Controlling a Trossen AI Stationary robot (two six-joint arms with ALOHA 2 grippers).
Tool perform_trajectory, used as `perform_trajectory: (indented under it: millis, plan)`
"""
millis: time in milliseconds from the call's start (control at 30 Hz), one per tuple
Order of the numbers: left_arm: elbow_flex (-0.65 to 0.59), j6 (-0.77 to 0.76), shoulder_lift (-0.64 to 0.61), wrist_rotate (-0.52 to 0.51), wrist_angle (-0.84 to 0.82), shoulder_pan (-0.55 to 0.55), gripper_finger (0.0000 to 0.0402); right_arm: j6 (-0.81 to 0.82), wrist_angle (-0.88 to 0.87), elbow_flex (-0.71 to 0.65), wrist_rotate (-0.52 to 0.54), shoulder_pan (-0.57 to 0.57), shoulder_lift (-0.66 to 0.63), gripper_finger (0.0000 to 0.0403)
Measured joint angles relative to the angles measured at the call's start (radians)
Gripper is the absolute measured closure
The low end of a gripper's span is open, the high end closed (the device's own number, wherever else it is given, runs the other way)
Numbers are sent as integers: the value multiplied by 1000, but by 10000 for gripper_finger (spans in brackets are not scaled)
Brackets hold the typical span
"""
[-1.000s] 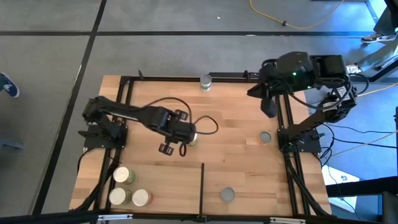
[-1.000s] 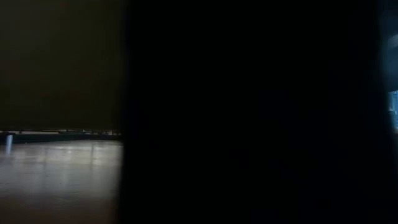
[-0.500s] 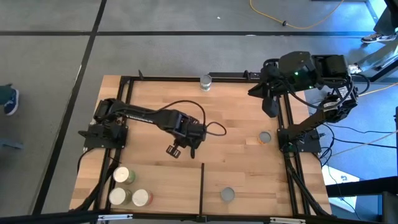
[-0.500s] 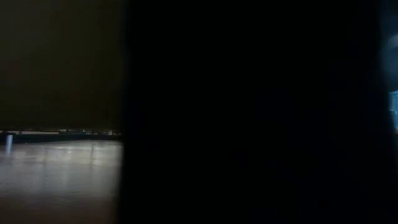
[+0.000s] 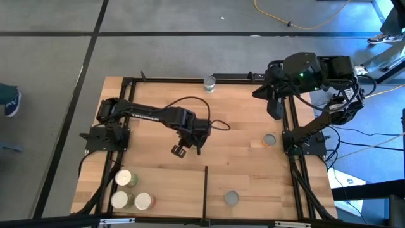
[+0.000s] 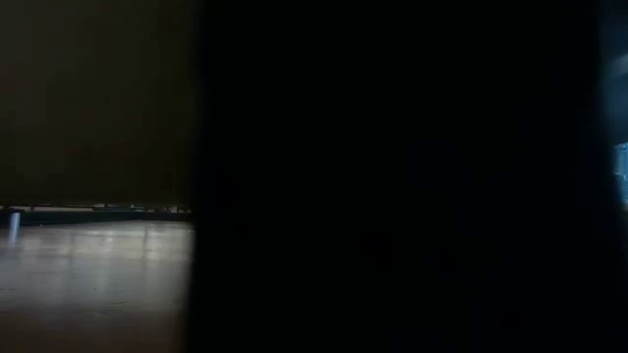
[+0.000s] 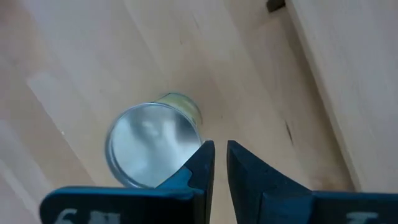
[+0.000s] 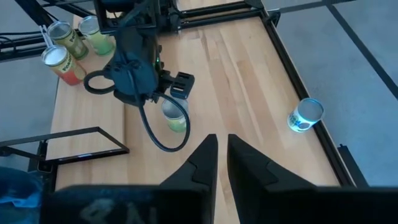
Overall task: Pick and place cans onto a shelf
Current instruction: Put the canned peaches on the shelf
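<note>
A can point(image 7: 152, 152) with a silver top and yellow-green side is standing upright on the pale wood of the table top, near the middle, and it is seen just beside the left gripper point(image 7: 221, 165). In the left wrist view the two dark fingers are drawn almost together, with only a narrow gap, and the can is lying outside that gap, so nothing is being held. In the right wrist view the same can point(image 8: 175, 116) is seen under the left arm's wrist, next to a loop of black cable point(image 8: 149, 134).

Other cans are standing well apart: three point(image 5: 130, 190) in the near left corner, one point(image 5: 209, 83) at the far rail, one point(image 5: 270, 139) at the right side, one point(image 5: 231, 198) past the black divider strip point(image 5: 205, 190).

The right gripper point(image 8: 222, 155), also nearly closed and empty, is waiting raised above the right rail.

The risk, as judged here, is that the can is being knocked over or pushed away if the fingers are lowered without being opened, or if the cable is dragged against it.
</note>
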Motion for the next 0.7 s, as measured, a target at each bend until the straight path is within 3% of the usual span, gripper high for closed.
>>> perform_trajectory:
  millis: [167,400,700]
  plan:
    - [-61,1,0,-3,60,0,366,-3,0,0,0,0,0,363]
    - [-82,21,0,-86,80,0,366,-3,0,0,0,0,0,363]
    - [-82,20,0,-47,80,1,367,-1,0,0,0,0,0,363]
